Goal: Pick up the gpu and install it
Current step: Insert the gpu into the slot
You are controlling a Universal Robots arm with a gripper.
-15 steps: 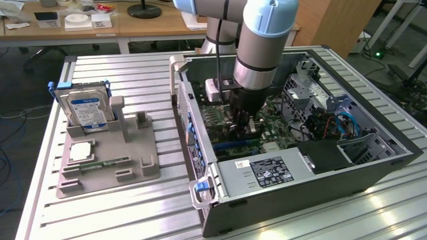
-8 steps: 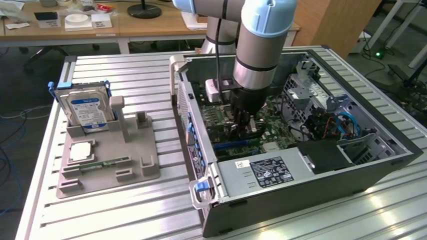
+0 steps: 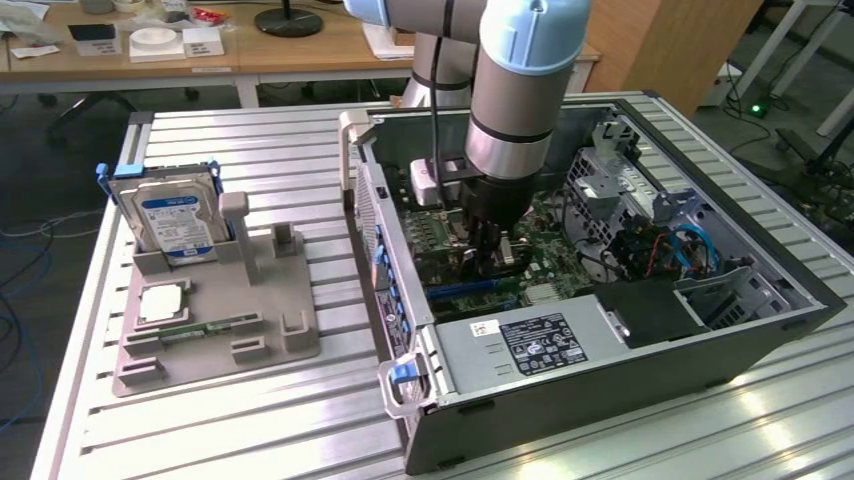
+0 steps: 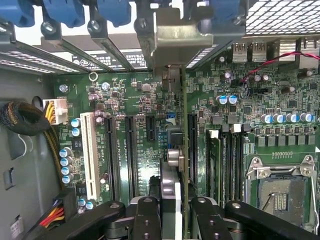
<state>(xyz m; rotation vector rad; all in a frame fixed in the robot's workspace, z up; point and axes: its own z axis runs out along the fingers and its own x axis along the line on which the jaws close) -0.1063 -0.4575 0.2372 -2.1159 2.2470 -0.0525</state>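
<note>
Claw (image 4: 176,212) pinches the gpu (image 4: 183,150) on edge | gpu stands upright over the motherboard (image 4: 125,115) inside the computer case (image 3: 747,340) | long side runs along the black slots (image 4: 131,155), bracket toward the back wall

Inside the open case (image 3: 747,330), the pincer (image 4: 172,200) sits hemmed between upright memory sticks (image 4: 215,165) and empty slots (image 4: 130,150); a grey holder lies outside on the bench.

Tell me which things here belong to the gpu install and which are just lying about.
Part of the job:
- gpu, held edge-on in the gripper over the motherboard
- open computer case

Lying about:
- hard drive, upright in the grey holder
- memory stick on that holder
</note>
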